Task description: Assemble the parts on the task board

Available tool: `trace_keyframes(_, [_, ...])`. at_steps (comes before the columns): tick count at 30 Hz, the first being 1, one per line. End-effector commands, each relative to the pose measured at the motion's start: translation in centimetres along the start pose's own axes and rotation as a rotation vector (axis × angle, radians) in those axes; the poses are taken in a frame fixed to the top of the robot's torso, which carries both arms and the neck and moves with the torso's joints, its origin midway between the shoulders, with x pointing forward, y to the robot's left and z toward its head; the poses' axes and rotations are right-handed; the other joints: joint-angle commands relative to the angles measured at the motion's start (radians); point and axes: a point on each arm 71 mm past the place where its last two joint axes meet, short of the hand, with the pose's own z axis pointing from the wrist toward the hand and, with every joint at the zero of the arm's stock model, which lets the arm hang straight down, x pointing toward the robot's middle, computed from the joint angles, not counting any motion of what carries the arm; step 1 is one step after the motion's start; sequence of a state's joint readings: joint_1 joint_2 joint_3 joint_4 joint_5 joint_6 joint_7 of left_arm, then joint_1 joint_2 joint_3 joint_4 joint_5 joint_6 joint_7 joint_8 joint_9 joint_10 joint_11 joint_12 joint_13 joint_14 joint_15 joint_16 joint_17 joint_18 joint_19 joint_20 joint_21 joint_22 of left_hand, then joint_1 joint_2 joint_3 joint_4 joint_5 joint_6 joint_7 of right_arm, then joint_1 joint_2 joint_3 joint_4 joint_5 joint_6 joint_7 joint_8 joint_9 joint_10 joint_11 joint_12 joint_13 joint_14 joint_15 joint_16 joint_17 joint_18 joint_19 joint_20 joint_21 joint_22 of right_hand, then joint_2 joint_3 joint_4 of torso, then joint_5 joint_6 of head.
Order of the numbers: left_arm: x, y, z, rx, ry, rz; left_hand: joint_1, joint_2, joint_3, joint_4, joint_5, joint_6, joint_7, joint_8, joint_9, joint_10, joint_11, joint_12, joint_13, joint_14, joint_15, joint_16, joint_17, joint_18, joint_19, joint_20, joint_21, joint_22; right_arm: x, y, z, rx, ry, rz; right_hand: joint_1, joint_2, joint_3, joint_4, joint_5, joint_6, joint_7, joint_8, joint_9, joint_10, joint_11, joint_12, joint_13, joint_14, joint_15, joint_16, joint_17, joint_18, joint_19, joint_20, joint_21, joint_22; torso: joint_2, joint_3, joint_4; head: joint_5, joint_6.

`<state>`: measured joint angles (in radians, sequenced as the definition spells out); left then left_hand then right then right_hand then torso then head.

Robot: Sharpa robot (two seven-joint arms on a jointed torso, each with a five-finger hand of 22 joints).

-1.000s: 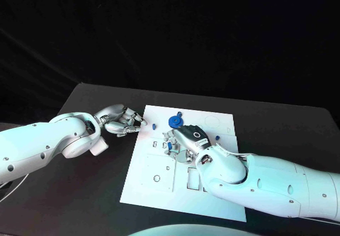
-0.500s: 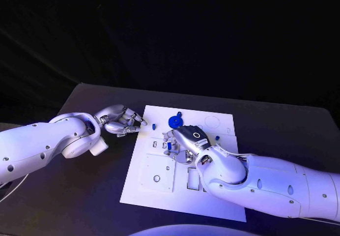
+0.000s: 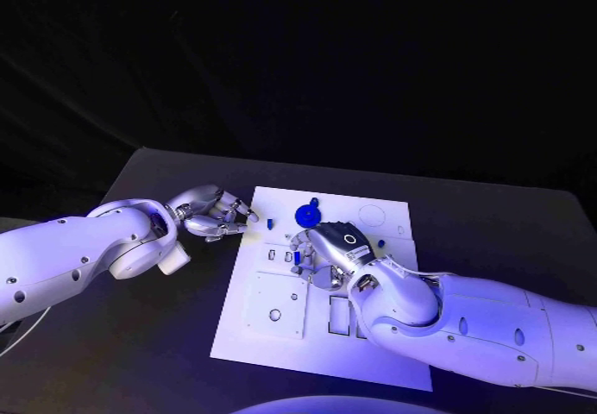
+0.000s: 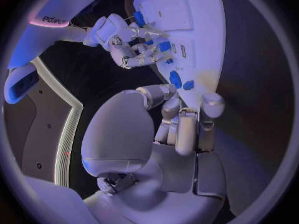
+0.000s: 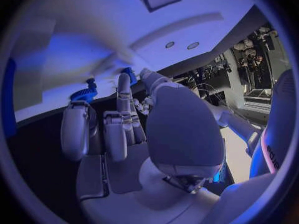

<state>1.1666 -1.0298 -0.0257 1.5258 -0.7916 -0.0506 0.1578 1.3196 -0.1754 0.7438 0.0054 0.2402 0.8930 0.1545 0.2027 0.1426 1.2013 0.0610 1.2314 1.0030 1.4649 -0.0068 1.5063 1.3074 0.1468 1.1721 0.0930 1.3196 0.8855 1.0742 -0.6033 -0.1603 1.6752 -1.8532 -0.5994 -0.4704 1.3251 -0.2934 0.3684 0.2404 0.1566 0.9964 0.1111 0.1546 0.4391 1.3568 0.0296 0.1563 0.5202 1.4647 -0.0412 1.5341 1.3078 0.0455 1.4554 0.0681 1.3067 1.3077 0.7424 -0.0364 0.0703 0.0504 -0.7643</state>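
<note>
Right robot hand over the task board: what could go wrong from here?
1. The right robot hand covers part of the task board from the head view, so a misplacement could go unseen.
2. The blue gear stands just beyond its fingers; a lift or sweep might knock it.
3. The left robot hand sits at the task board edge and could nudge it.

We see a dark grey worktop (image 3: pixel 162 181) with a matte surface, its far edge straight and its far corners showing. Behind it we see black, with faint folds like a hanging curtain (image 3: pixel 149 78). Bluish-violet light falls over the scene. In the right wrist view we make out a cluttered room with equipment (image 5: pixel 252 59), too small to tell apart.
</note>
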Motion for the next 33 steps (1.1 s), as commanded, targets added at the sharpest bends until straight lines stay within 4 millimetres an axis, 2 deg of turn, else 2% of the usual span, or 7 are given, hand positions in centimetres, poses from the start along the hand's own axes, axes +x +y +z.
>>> trace_keyframes(1, [0.1,-0.2,0.1,0.016,0.005,-0.001,-0.005,-0.005,-0.002,-0.001,-0.006,0.005,-0.001,-0.004,0.001,-0.005,0.004,-0.007,-0.002,0.046,0.005,0.004,0.1,-0.015,-0.002,0.003,0.004,-0.001,-0.6,0.4,-0.4,-0.037,-0.048,0.035,0.007,0.002,-0.01,0.002,0.001,0.0,0.004,-0.004,0.0,0.005,0.005,-0.007,-0.001,0.085,0.007,-0.003,0.163,0.012,0.002,0.005,-0.005,0.145,0.0,0.0003,-0.0009,-0.001,0.002])
trace_keyframes(6, [0.0,-0.4,0.1,0.032,-0.02,0.0,-0.008,-0.01,-0.004,-0.001,-0.006,0.0,0.0,-0.008,0.0,-0.035,0.005,-0.035,-0.043,0.045,0.006,0.003,0.097,-0.013,-0.009,0.004,0.0,-0.013,-2.1,0.4,-1.3,-0.087,-0.13,0.116,0.011,0.004,-0.044,0.014,-0.046,-0.01,0.002,-0.009,-0.002,0.006,0.004,-0.01,-0.003,0.086,0.007,-0.003,0.164,0.012,0.002,0.005,-0.008,0.145,0.001,0.0009,0.0008,0.0,0.005])
trace_keyframes(17, [0.6,-2.2,0.2,0.134,-0.104,0.045,-0.028,-0.052,-0.095,0.012,-0.015,-0.012,0.028,0.003,0.006,-0.105,0.033,-0.083,-0.128,0.007,0.032,-0.031,0.012,0.005,-0.079,0.027,-0.054,-0.119,-5.9,-3.1,-2.7,-0.046,-0.167,0.375,0.089,0.007,-0.01,0.013,0.024,0.018,0.005,0.002,0.002,0.055,-0.003,0.048,0.044,0.075,0.001,-0.024,0.113,0.022,-0.018,0.001,-0.058,0.128,-0.001,-0.0006,-0.0023,-0.002,0.01])
trace_keyframes(20, [1.3,-3.1,0.2,0.172,-0.124,0.116,-0.031,-0.062,-0.148,0.022,-0.015,-0.011,0.029,0.036,0.018,-0.121,0.036,-0.083,-0.142,-0.006,0.035,-0.043,-0.013,0.009,-0.096,0.032,-0.073,-0.149,-6.9,-5.1,-3.0,0.035,-0.137,0.461,0.089,0.004,-0.029,0.004,0.041,0.005,0.004,0.013,0.007,0.033,-0.002,0.159,0.158,0.076,0.0,-0.027,0.109,0.021,-0.016,-0.002,-0.057,0.131,-0.003,-0.0001,-0.0044,0.0,0.011])
trace_keyframes(26, [2.6,-4.2,0.4,0.19,-0.136,0.258,-0.025,-0.068,-0.256,0.056,-0.013,-0.027,0.021,0.159,0.071,-0.127,0.031,-0.068,-0.153,-0.009,0.03,-0.047,-0.026,0.011,-0.093,0.028,-0.093,-0.171,-7.7,-7.6,-3.5,0.112,-0.097,0.518,0.084,0.018,-0.059,0.004,0.063,-0.031,0.004,0.124,0.06,0.119,0.0,1.152,0.893,0.087,0.004,-0.001,0.162,0.012,0.004,0.001,-0.019,0.157,-0.004,0.0016,-0.0046,0.002,0.01])
trace_keyframes(29, [3.3,-4.5,0.5,0.177,-0.123,0.325,-0.014,-0.068,-0.306,0.079,-0.012,-0.054,0.012,0.253,0.119,-0.126,0.024,-0.059,-0.159,-0.004,0.023,-0.042,-0.019,0.009,-0.082,0.023,-0.093,-0.167,-7.9,-8.6,-3.8,0.138,-0.086,0.516,0.088,0.028,-0.085,0.011,0.065,-0.037,-0.001,0.174,0.08,0.181,-0.001,1.339,1.006,0.093,0.003,0.011,0.191,0.008,0.015,0.001,0.006,0.17,-0.004,0.0017,-0.0037,0.002,0.01])
trace_keyframes(33, [4.5,-4.8,0.8,0.14,-0.097,0.409,-0.009,-0.073,-0.347,0.108,-0.013,-0.097,0.01,0.318,0.152,-0.131,0.021,-0.056,-0.17,0.002,0.021,-0.034,-0.006,0.006,-0.067,0.02,-0.087,-0.152,-8.2,-9.8,-4.1,0.163,-0.076,0.487,0.101,0.044,-0.133,0.033,0.069,-0.046,-0.009,0.238,0.1,0.214,-0.005,1.415,1.051,0.101,0.0,0.027,0.234,-0.001,0.033,-0.002,0.048,0.19,-0.003,0.0014,-0.0033,0.003,0.01])
